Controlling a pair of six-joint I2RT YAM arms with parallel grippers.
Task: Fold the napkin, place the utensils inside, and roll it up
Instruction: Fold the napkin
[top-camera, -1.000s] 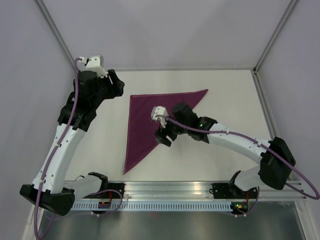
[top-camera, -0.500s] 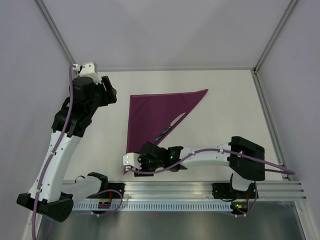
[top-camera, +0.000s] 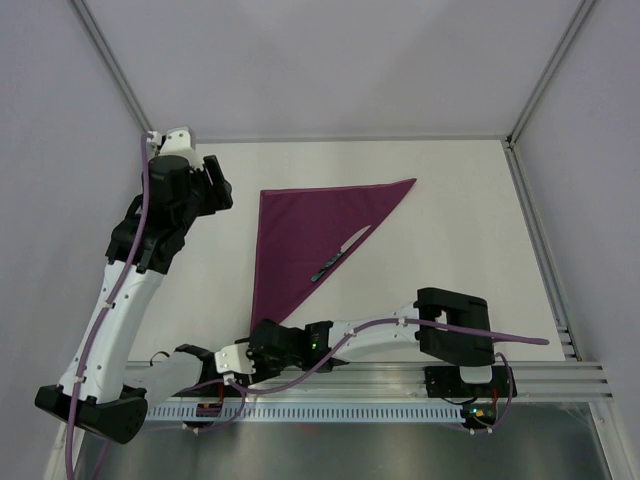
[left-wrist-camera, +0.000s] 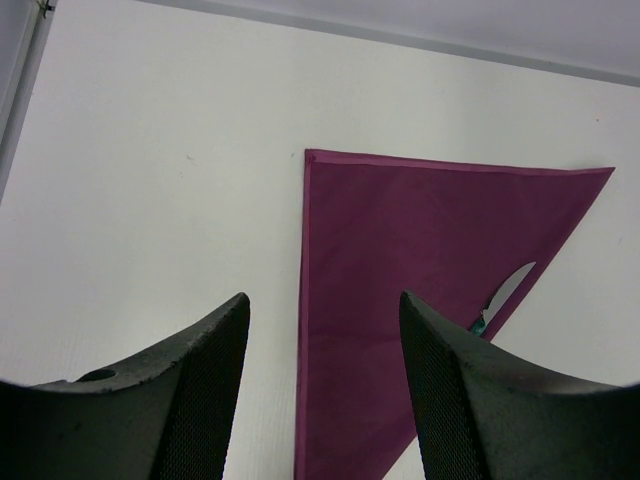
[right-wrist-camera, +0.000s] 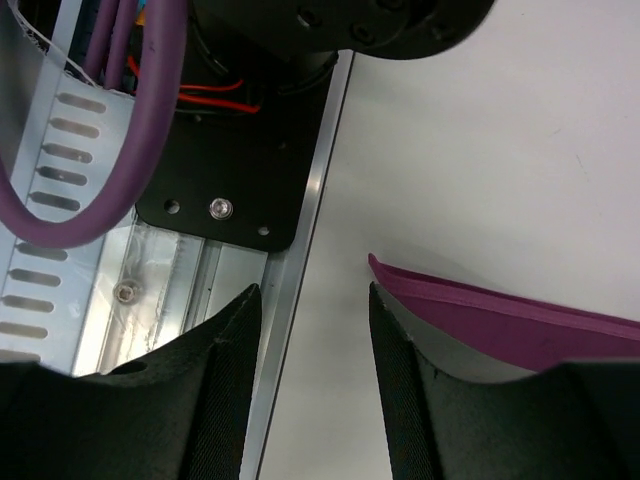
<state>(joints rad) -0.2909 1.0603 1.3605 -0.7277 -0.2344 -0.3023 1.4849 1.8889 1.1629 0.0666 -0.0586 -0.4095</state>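
Napkin (top-camera: 300, 240), folded to a triangle, is lying flat on the table (top-camera: 450, 200) w/ a knife (top-camera: 338, 253) sitting on it by the diagonal edge. R gripper (right-wrist-camera: 312, 300) is hovering low at its near corner, by the front rail (top-camera: 400, 385), fingers apart, nothing btwn. L gripper (top-camera: 222, 185) is hanging off to the napkin's far-left, fingers also apart.

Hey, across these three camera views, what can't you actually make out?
Handle of the silver-bladed knife: left wrist view, behind a finger of the left gripper.
Near corner of the folded magenta cloth napkin: top view, under the right arm.
Knife details: top view, too small.
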